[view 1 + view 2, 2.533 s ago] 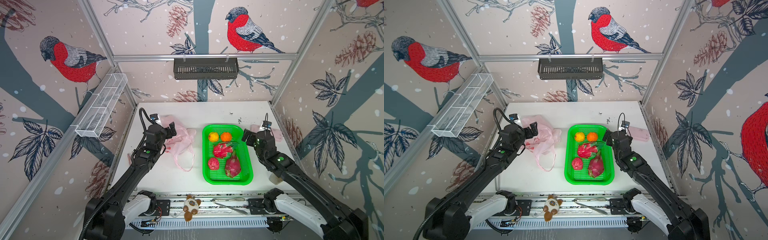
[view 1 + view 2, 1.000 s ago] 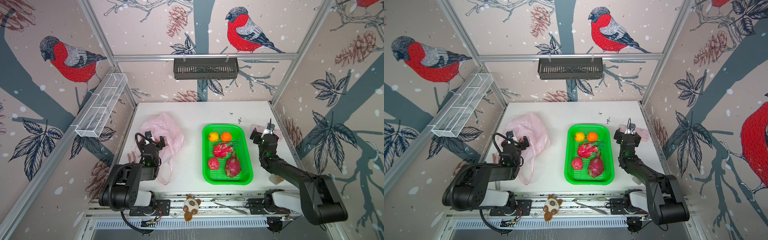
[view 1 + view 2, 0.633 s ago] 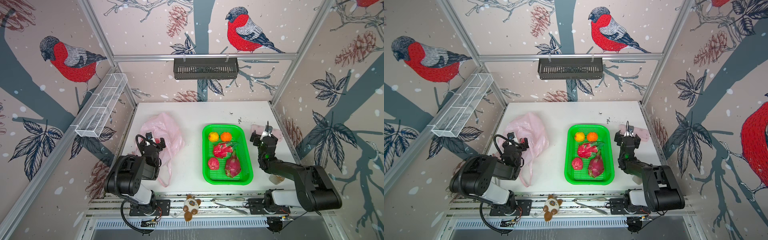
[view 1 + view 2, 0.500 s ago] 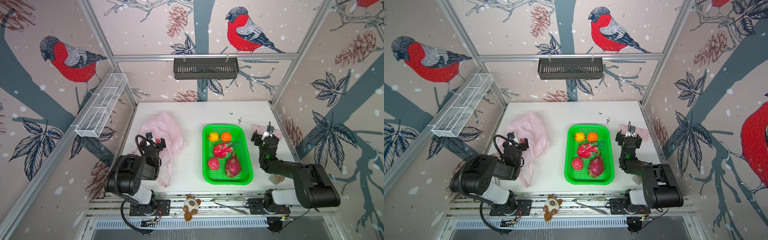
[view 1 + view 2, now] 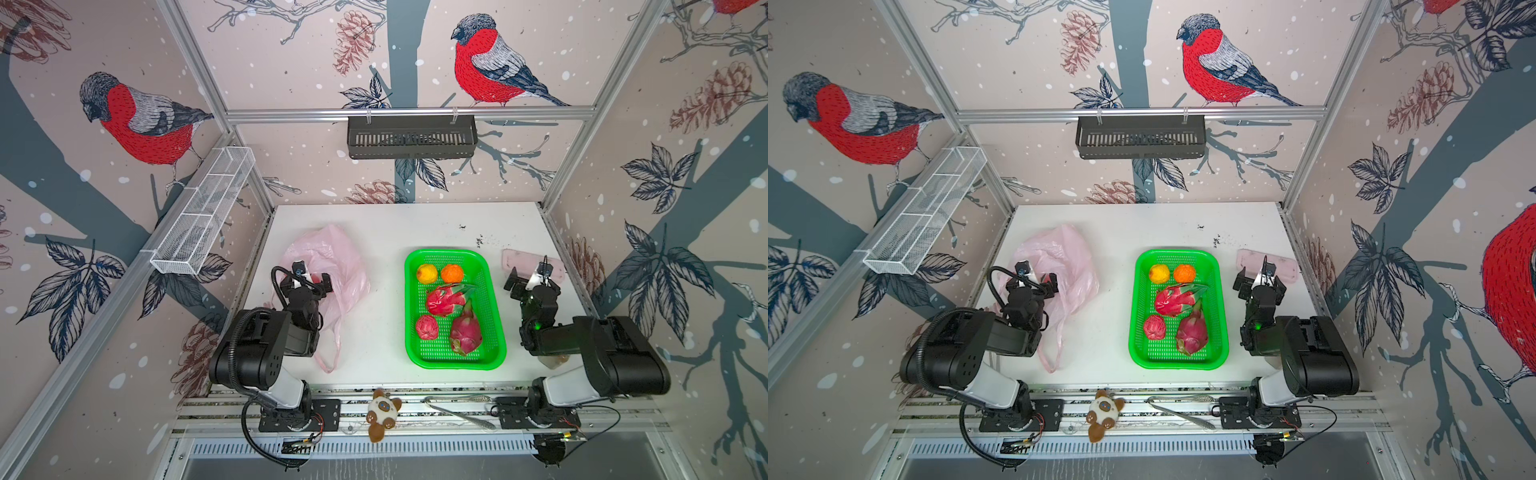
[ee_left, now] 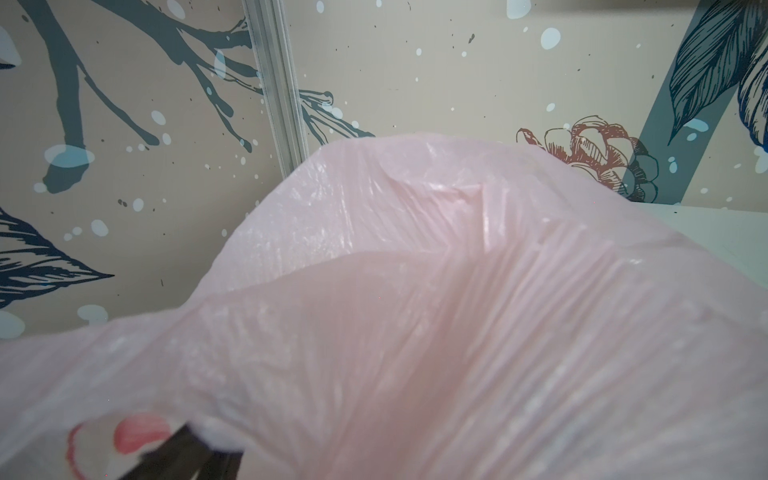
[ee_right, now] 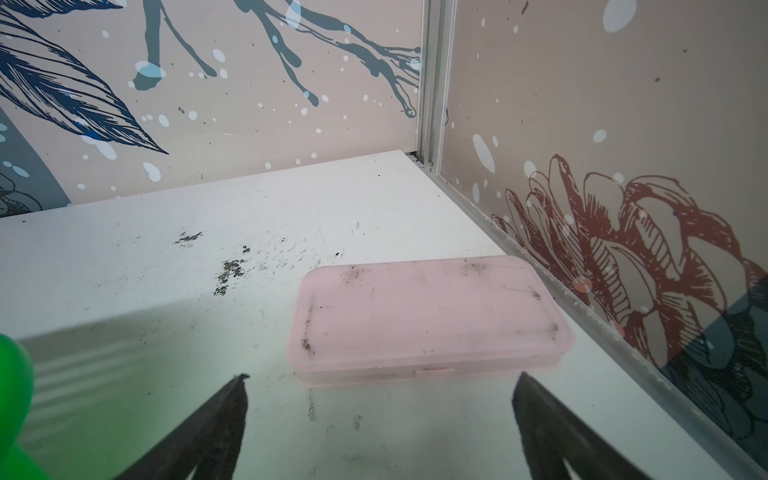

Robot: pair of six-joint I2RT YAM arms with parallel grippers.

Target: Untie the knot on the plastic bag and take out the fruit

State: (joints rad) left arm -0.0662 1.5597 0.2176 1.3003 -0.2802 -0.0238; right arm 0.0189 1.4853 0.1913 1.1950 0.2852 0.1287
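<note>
Fingers (image 7: 208,428) of the right gripper (image 5: 532,282) stand wide apart and hold nothing, with bare white table (image 7: 166,270) between their dark tips. Just beyond them a flat pink case (image 7: 428,316) lies closed and smudged, near the right wall. Across the table the left gripper (image 5: 306,284) also has its fingers (image 5: 326,282) spread wide. It sits over the left part of the plastic bag (image 5: 332,257). In the left wrist view the bag's pale pink film fills most of the picture and drapes over one dark finger (image 6: 183,453), but it cannot be told whether the film only rests there. In both top views the bag stands puffed up on the left half of the table, with a loop handle (image 5: 328,357) trailing open toward the front edge. Well apart from it, right of centre, a green basket (image 5: 498,316) holds the fruit. A yellow ball (image 5: 427,273) and an orange ball (image 5: 451,273) sit side by side at the far end. A dragon fruit (image 5: 444,300) lies across the middle, and a small red bumpy ball (image 5: 427,327) lies beside a second dragon fruit (image 5: 465,330) at the near end. Both arms are folded low by the front rail, where a small stuffed toy (image 5: 384,413) lies between their bases.
</note>
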